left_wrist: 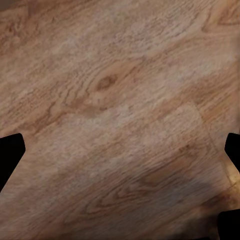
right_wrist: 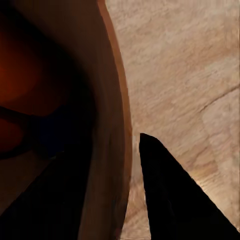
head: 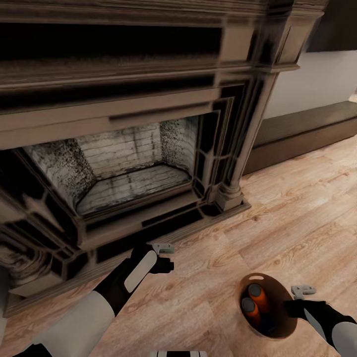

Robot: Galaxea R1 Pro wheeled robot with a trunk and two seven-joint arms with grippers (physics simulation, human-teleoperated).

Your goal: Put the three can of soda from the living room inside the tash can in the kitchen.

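Nearest the robot, at the lower right, the right hand (head: pixel 296 306) grips the rim of the tash can (head: pixel 282 297), one finger (right_wrist: pixel 175 195) outside the copper-brown wall (right_wrist: pixel 112 125) and the other inside, as the right wrist view shows. The bin hangs or stands just over the light wood plank floor (head: pixel 297 208) of the living room; which of the two cannot be told. Inside it two orange cans of soda (head: pixel 255 302) stand side by side with their grey tops up, and a dark shape beside them may be the blue one, though the shadow hides it. The slot handle (head: pixel 256 276) is cut in the far rim.

To the left and a little farther, the left hand (head: pixel 166 258) hovers over bare planks, released and holding nothing; its fingers (left_wrist: pixel 10 155) stand wide apart in the left wrist view.

Beyond both hands rises the dark carved fireplace (head: pixel 124 124), with a pale brick firebox (head: pixel 119 158). Far right, a low dark ledge (head: pixel 307 129) runs along a light wall.
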